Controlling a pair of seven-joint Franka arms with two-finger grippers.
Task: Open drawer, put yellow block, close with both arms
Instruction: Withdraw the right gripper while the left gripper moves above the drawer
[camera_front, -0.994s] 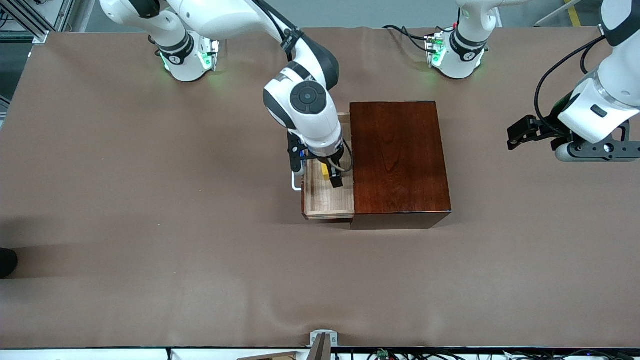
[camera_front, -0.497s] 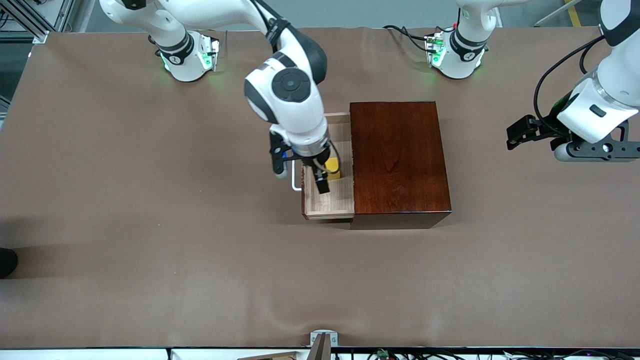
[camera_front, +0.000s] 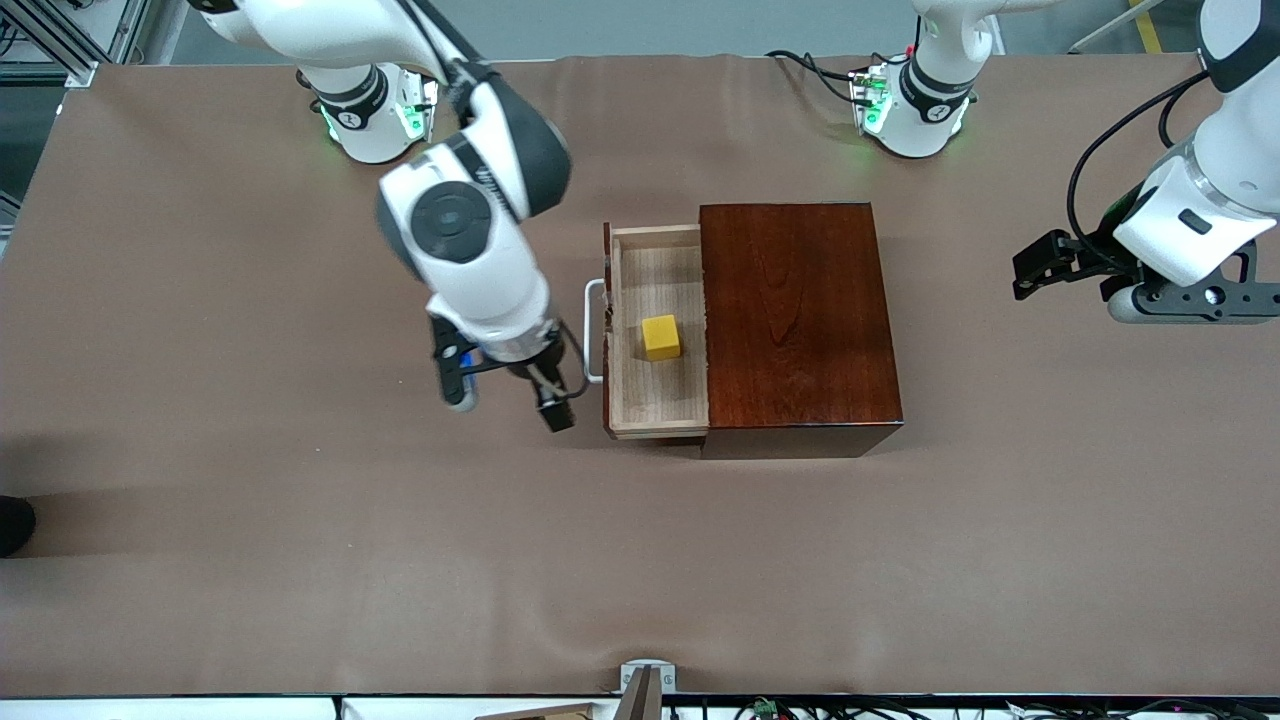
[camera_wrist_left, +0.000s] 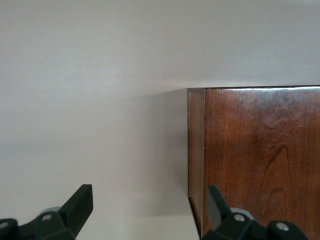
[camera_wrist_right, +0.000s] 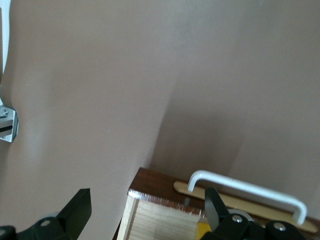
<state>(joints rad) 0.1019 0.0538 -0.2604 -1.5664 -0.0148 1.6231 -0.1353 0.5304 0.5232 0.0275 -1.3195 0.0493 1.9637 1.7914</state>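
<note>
The small plain yellow cube (camera_front: 661, 337) now sits alone on the floor of the pulled-out light-wood drawer tray (camera_front: 628, 300), roughly midway along it and close to the glossy dark reddish-brown wooden box (camera_front: 795, 320) the tray belongs to. A second ago the right arm's black two-finger gripper (camera_front: 505, 392) was down inside the tray over the cube; it has since let go, lifted out and swung clear, and now hangs over the bare brown table cover (camera_front: 250, 420) just beside the drawer's white U-shaped bar handle (camera_front: 592, 331), its jaws apart and empty. By this reading the placing step is done and only the closing of the drawer remains, which the task assigns to both arms. The left arm's black gripper (camera_front: 1070, 265) waits, unmoved, over the table toward its own end, well apart from the box, jaws spread wide. No brand, label or legible writing shows anywhere in these views.
</note>
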